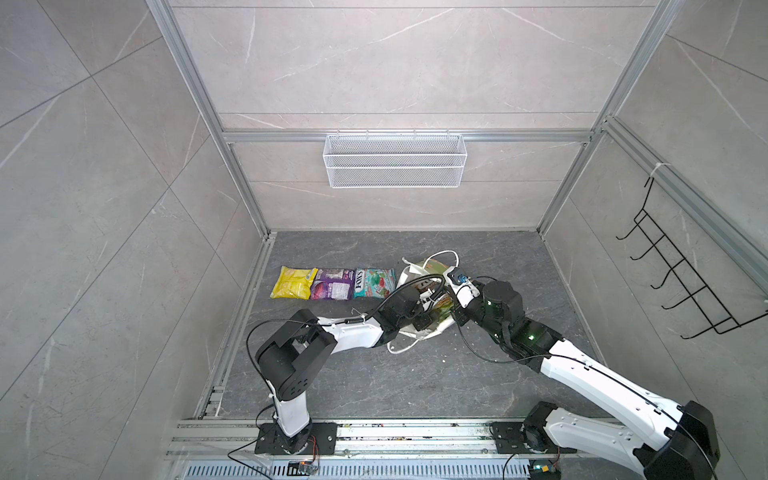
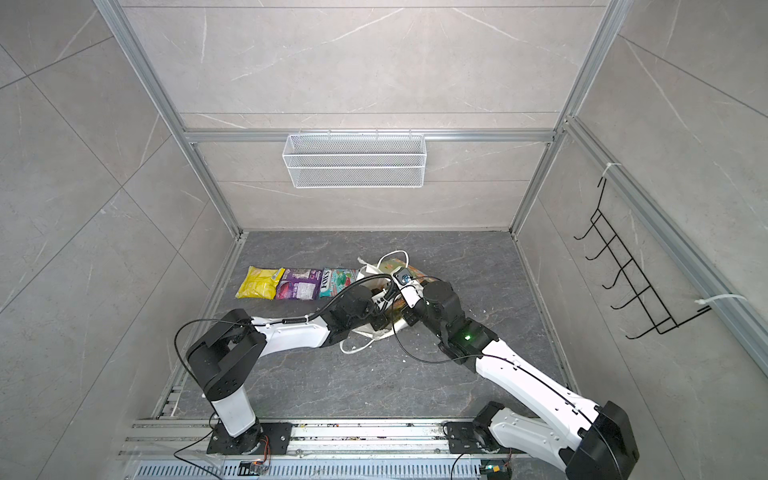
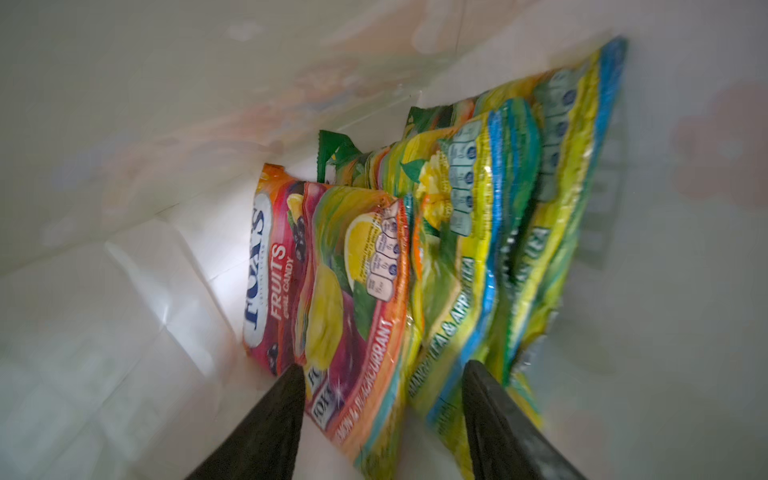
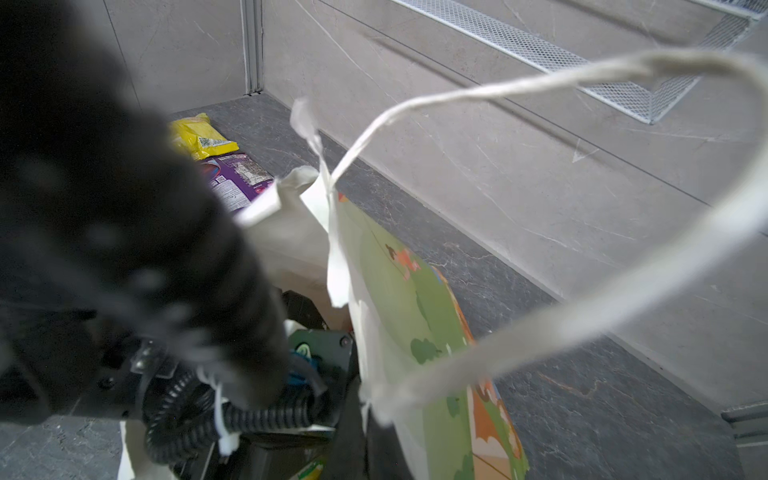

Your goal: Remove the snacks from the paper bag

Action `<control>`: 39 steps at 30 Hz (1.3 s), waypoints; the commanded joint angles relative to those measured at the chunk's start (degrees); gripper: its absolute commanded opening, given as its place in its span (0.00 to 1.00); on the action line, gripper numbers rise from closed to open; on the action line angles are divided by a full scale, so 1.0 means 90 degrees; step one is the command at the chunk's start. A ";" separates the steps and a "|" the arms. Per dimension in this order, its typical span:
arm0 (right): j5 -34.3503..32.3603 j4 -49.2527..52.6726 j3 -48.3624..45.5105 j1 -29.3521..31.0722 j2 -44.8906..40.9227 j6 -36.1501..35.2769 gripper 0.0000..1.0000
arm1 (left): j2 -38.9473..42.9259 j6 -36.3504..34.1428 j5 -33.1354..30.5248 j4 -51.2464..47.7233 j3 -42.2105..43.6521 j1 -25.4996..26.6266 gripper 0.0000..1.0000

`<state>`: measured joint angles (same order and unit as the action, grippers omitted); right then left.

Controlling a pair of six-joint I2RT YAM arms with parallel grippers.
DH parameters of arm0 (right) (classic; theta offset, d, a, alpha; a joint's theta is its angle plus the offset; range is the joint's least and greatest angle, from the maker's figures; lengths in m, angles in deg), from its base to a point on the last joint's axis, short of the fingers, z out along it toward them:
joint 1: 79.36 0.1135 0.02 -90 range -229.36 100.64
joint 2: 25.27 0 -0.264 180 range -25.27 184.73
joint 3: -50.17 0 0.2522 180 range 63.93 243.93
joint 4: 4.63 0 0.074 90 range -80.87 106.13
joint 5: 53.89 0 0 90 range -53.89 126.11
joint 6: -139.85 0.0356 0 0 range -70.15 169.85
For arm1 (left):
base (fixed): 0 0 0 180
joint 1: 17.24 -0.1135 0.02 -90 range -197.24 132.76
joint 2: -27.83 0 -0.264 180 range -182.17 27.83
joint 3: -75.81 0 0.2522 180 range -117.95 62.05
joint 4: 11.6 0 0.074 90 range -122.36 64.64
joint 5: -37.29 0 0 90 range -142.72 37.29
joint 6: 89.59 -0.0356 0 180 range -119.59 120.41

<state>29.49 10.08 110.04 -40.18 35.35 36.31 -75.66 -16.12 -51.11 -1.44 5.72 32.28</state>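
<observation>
The paper bag [image 1: 409, 274] [image 2: 368, 272] stands upright mid-floor, its flowered pale green front [image 4: 399, 291] turned to the back wall. My left gripper [image 3: 382, 374] reaches inside it, open. One finger [image 3: 282, 407] sits at the near edge of an orange-red snack packet [image 3: 353, 291]. The other finger [image 3: 494, 407] lies over a green-yellow packet [image 3: 465, 257], with a second green-yellow one [image 3: 565, 183] beside it. My right gripper [image 4: 365, 440] is shut on the bag's rim by its cord handle [image 4: 540, 332]. Yellow [image 1: 292, 283], purple [image 1: 333, 284] and teal-red [image 1: 374, 282] packets lie in a row left of the bag.
A white wire mesh basket [image 1: 395, 160] [image 2: 354, 160] hangs on the back wall. A black hook rack [image 1: 685, 270] is on the right wall. Both forearms and the left arm's black cable [image 1: 419, 282] crowd over the bag's mouth.
</observation>
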 commanded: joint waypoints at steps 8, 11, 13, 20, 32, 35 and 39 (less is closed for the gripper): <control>0.0276 -0.0467 0.0149 0.0054 -0.0197 -0.0029 0.00 | -0.0523 -0.0098 -0.0157 0.0151 -0.0592 0.0006 0.54; 0.0271 -0.0477 0.0134 0.0059 -0.0238 -0.0029 0.00 | -0.0584 -0.0079 -0.0215 0.0223 -0.0635 0.0005 0.51; 0.0269 -0.0487 0.0107 0.0053 -0.0292 -0.0029 0.00 | -0.0604 -0.0010 -0.0302 0.0347 -0.0625 0.0006 0.46; 0.0169 -0.0579 -0.0056 0.0054 -0.0415 -0.0058 0.00 | -0.0661 0.0047 -0.0375 0.0400 -0.0665 -0.0011 0.31; 0.0062 -0.0731 -0.0280 0.0047 -0.0525 -0.0068 0.00 | -0.0351 0.0220 -0.0324 0.0451 -0.0596 -0.0013 0.22; 0.0010 -0.0730 -0.0299 0.0032 -0.0532 -0.0078 0.00 | -0.0233 0.0199 -0.0271 0.0456 -0.0577 -0.0013 0.21; -0.0017 -0.0731 -0.0313 0.0004 -0.0532 -0.0058 0.00 | -0.0094 0.0177 -0.0213 0.0438 -0.0513 -0.0014 0.17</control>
<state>29.19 6.71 107.35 -40.27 32.20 36.11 -80.18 -15.01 -53.88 -0.12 1.93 32.26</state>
